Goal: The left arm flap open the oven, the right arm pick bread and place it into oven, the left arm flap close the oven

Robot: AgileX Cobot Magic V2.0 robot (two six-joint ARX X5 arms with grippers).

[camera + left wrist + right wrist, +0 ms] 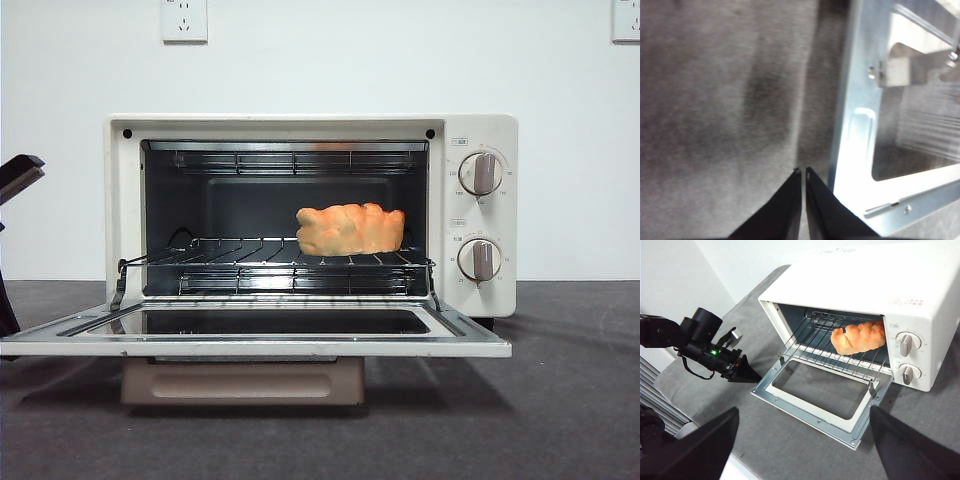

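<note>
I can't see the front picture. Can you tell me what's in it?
A white oven stands with its door folded down flat, and an orange bread sits on the rack inside, toward the knobs. A black arm tip shows at one edge.

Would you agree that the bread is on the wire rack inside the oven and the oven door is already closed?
Not quite: the door is still folded down open, as the front view shows. The bread does sit on the wire rack inside the oven.
</note>
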